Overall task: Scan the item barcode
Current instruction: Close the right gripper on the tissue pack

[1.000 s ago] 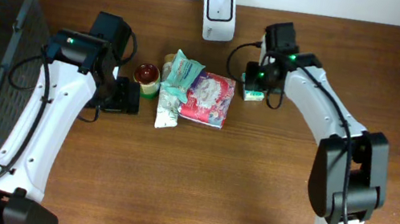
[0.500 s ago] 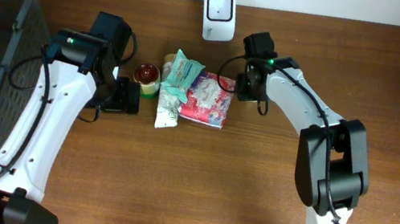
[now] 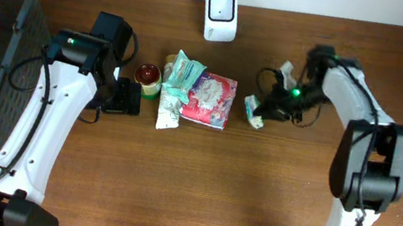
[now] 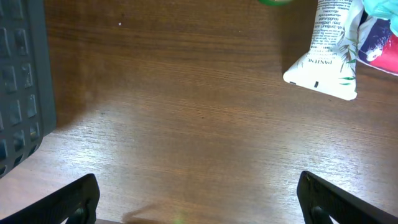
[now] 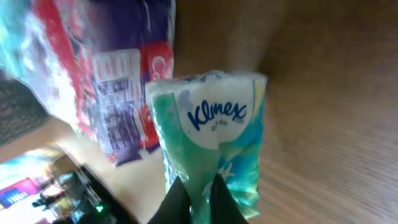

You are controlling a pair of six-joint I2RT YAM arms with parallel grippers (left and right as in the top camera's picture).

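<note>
The right hand [image 5: 198, 194] is closed tight on a tissue pack [image 5: 210, 118], which juts out ahead of its fingers. The left hand [image 4: 200, 202] spreads wide, holding nothing, above the bench [image 4: 186, 124].

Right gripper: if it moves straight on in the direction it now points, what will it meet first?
Probably the table top, the nearest thing beyond the Kleenex pack that the right gripper holds. Its tilt is unclear, so the pack might touch the red and purple packet first.
</note>
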